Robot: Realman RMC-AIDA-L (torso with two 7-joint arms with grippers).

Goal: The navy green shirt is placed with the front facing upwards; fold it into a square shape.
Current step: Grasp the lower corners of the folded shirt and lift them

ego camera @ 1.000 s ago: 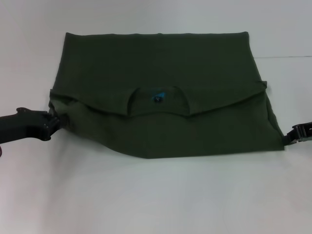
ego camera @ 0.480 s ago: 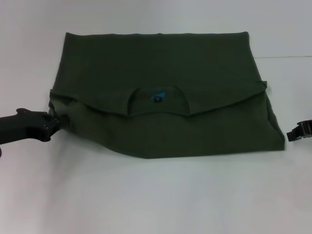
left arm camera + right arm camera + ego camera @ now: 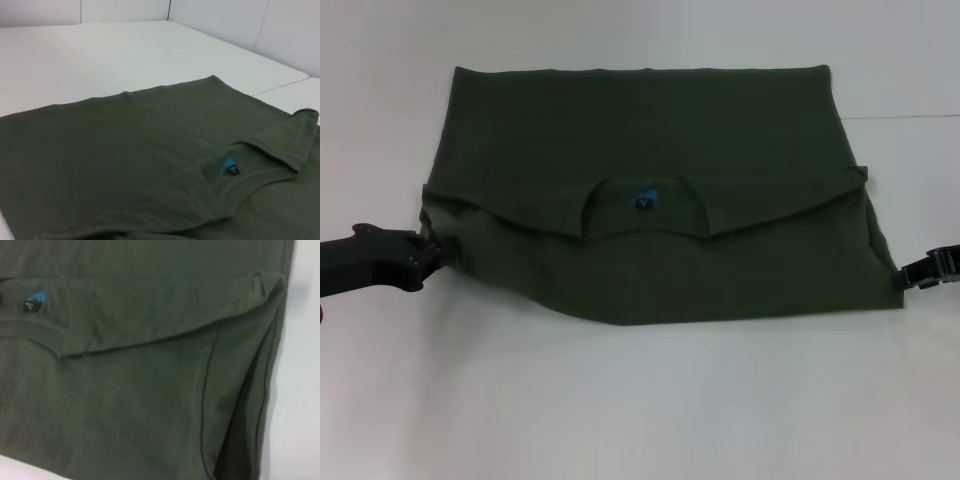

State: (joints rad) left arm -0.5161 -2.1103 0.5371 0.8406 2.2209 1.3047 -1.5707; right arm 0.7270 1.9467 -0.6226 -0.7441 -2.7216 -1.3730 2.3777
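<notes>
Left tool is set at the near-left corner of the navy green shirt, right tool at its near-right edge; finger state cannot be told for either. Shirt lies part-folded, centred on the tabletop. Both corners are best gripped through all layers and lifted evenly. Counted: one shirt, two tools, one blue neck label.

Head view high, looking down, wrist views low and close at either side, all sharing the blue neck label.
</notes>
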